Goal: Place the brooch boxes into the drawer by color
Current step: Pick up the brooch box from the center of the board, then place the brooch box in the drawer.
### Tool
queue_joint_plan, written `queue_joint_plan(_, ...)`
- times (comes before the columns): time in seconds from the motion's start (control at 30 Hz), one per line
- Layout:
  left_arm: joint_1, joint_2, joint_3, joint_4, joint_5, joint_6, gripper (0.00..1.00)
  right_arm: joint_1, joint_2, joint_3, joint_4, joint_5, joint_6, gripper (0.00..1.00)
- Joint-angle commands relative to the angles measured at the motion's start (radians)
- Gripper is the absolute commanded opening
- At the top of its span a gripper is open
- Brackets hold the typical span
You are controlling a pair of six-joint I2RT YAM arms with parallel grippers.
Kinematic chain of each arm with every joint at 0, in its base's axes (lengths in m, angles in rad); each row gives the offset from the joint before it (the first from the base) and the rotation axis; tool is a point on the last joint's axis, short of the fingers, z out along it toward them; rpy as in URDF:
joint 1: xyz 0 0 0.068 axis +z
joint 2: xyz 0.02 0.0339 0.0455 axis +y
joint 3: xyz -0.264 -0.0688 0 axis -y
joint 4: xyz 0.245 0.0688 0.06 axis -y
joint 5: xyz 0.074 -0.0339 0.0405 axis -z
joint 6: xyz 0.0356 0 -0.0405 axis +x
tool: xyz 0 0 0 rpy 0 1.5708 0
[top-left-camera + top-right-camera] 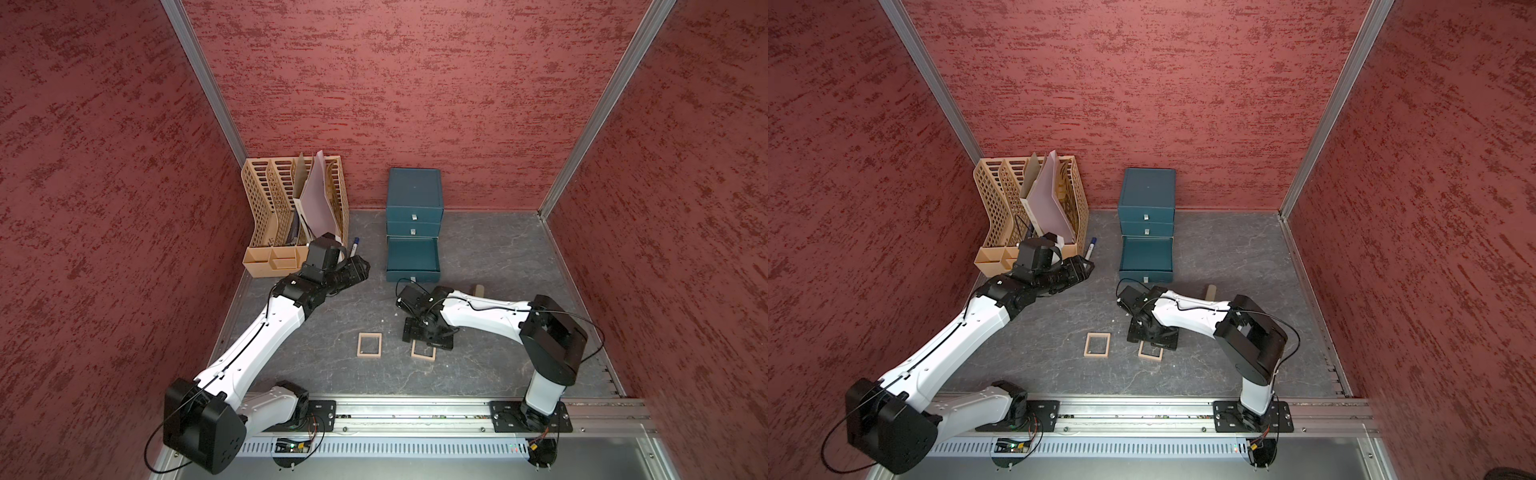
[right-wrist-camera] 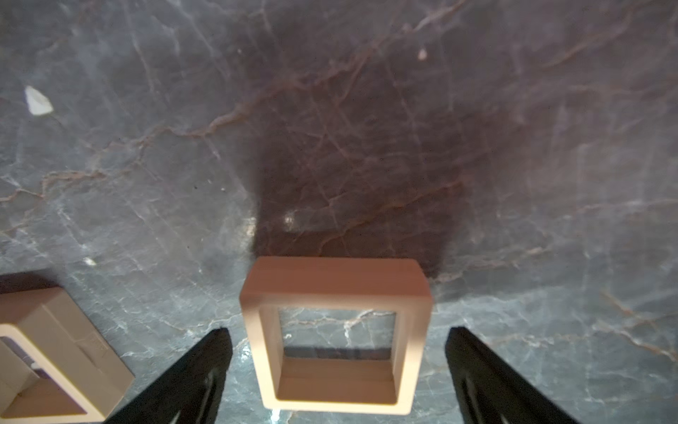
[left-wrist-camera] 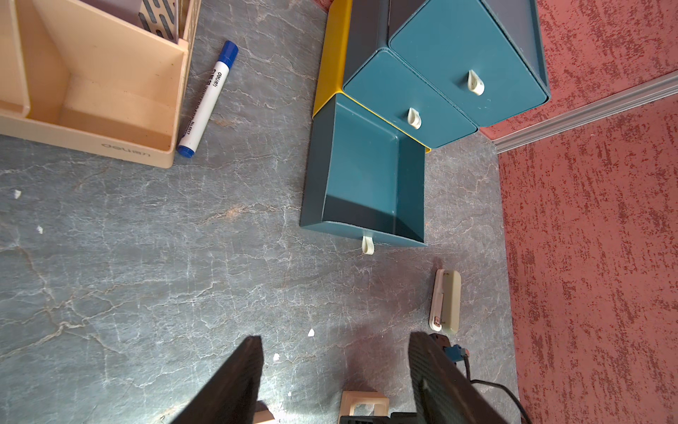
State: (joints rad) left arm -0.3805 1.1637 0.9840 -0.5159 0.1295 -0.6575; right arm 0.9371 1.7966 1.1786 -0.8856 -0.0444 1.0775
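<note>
The right gripper (image 2: 337, 330) is held wide apart astride a pinkish-beige brooch box (image 2: 335, 286), untouched, toward the worktop's (image 1: 498, 257) front edge; a second box (image 1: 369, 334) is laid beside. The left gripper (image 3: 335, 337) is spread, empty. The bottom drawer (image 1: 412, 257) is pulled open

Matt plastic drawer (image 1: 413, 189), smooth stone-look table (image 1: 498, 257) w/ rough walls (image 1: 415, 83).

File rack (image 1: 266, 199) (papers (image 1: 318, 195) inside); marker (image 3: 207, 99) just beside; beige bar (image 3: 445, 301) apart.
</note>
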Motion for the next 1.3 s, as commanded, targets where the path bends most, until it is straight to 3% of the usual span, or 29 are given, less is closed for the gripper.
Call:
queue_joint_plan(0.0,0.003,-0.006,0.025,0.013,-0.001,-0.001,0.67,0.005,0.006,-0.011,0.021,-0.016,-0.016,0.95)
queue_joint_plan(0.37,0.004,0.008,0.047,0.018,0.004,0.006,0.67,0.005,0.032,-0.044,0.059,-0.044,-0.009,0.83)
queue_joint_plan(0.63,0.003,0.004,0.03,0.026,0.009,0.004,0.66,0.014,-0.004,-0.008,0.007,0.042,-0.029,0.62)
queue_joint_plan(0.8,0.003,0.007,0.026,0.028,0.014,0.004,0.66,0.023,-0.038,0.05,-0.056,0.121,-0.06,0.58)
queue_joint_plan(1.07,-0.003,0.023,0.001,0.054,0.027,-0.008,0.66,0.025,-0.041,0.244,-0.186,0.271,-0.17,0.56)
queue_joint_plan(1.27,-0.002,0.026,-0.017,0.063,0.04,-0.013,0.66,0.01,0.014,0.459,-0.255,0.31,-0.279,0.55)
